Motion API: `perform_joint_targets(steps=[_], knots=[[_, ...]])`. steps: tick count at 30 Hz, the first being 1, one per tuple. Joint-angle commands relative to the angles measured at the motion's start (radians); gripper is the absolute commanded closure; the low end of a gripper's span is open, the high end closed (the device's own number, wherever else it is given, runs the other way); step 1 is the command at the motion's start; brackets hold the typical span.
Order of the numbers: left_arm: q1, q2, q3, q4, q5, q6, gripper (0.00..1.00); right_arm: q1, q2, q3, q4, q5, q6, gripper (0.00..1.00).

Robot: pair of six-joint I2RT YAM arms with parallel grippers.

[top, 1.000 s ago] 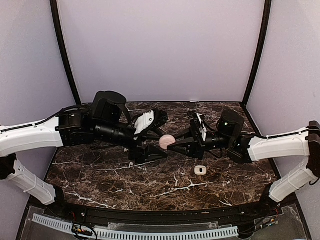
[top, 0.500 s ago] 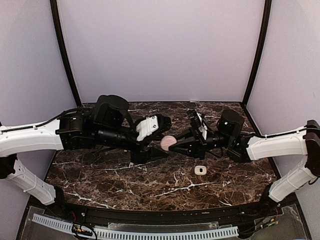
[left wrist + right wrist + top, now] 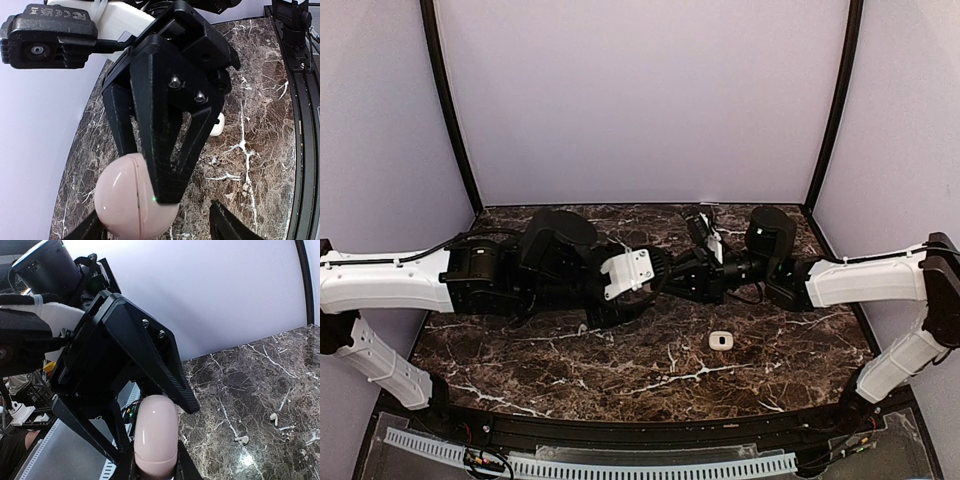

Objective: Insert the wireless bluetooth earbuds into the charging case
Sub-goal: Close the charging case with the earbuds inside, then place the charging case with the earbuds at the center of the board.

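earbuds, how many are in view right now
2 earbuds, both lying loose on the marble in the right wrist view: one near the right edge, the other left of it and lower in frame. Others may be hidden.

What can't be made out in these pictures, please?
- Top view: the pink case is hidden beneath the left wrist.
- Top view: the earbuds are too small to pick out.
- Left wrist view: a white item sits half behind the right jaws; unidentifiable.
- Right wrist view: the case's base is cut off by the bottom edge.
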Motion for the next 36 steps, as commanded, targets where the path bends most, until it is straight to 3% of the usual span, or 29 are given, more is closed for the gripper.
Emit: perform_joint_targets(steps=[1, 10, 26, 31, 36], knots=[[-0.034, 0.005, 0.000, 0.009, -0.015, 0.056, 0.32, -0.017, 0.004, 0.040, -0.044, 0.091, 0.037, 1.00], [-0.037, 0.034, 0.033, 0.009, -0.031, 0.081, 0.27, -0.009, 0.014, 0.063, -0.111, 0.094, 0.022, 1.00], [-0.042, 0.073, 0.057, 0.002, -0.045, 0.114, 0.46, -0.003, 0.045, 0.100, -0.169, 0.091, 0.022, 1.00], [-0.042, 0.076, 0.042, -0.001, -0.098, 0.095, 0.26, -0.003, 0.038, 0.102, -0.173, 0.091, 0.014, 1.00], [-0.042, 0.045, 0.024, 0.016, -0.098, 0.087, 0.18, -0.003, 0.043, 0.098, -0.180, 0.092, 0.011, 1.00]])
